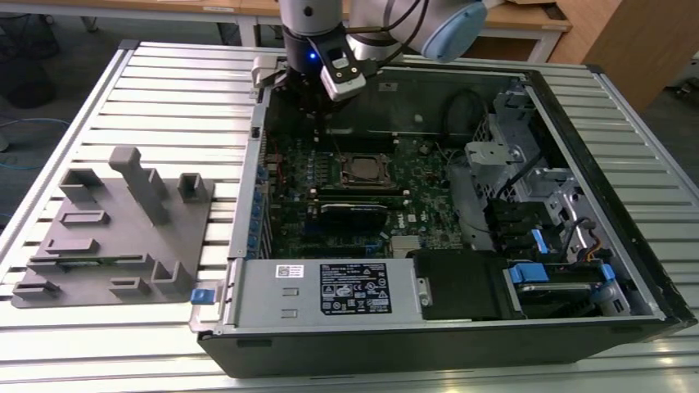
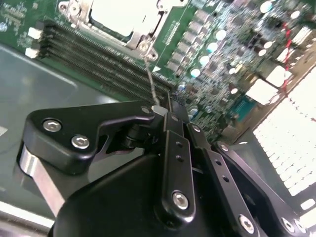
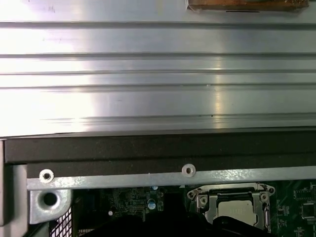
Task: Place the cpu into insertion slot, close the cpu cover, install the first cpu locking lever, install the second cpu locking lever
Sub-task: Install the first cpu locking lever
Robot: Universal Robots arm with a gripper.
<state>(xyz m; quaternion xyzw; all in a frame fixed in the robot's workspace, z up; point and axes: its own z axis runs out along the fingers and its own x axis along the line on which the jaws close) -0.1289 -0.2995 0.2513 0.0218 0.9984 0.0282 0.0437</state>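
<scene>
- One cpu (image 2: 123,15), a dull silver-grey square, sits in the insertion slot (image 1: 347,177) at the far middle of the green motherboard (image 1: 428,173).
- One cpu cover (image 3: 229,190) frames it.
- The gripper (image 2: 162,107) has its fingers pressed together, pinching one thin locking lever (image 2: 149,74).

Green printed circuit board (image 1: 327,176), speckled with silver and black components. The square flat cpu (image 3: 242,210) had a dull silver-grey top, and the thin metal cpu cover (image 3: 232,190) was a brighter silver-grey. The matt black gripper (image 2: 165,109) bore shiny silver screw heads. The ribbed aluminium table (image 1: 164,90) showed parallel silver stripes. The moulded plastic fixture (image 1: 120,237) was uniformly grey, the metal computer case (image 1: 437,352) black, the drive clips (image 1: 535,272) blue, and the rectangular label (image 1: 355,286) white with black print.
</scene>
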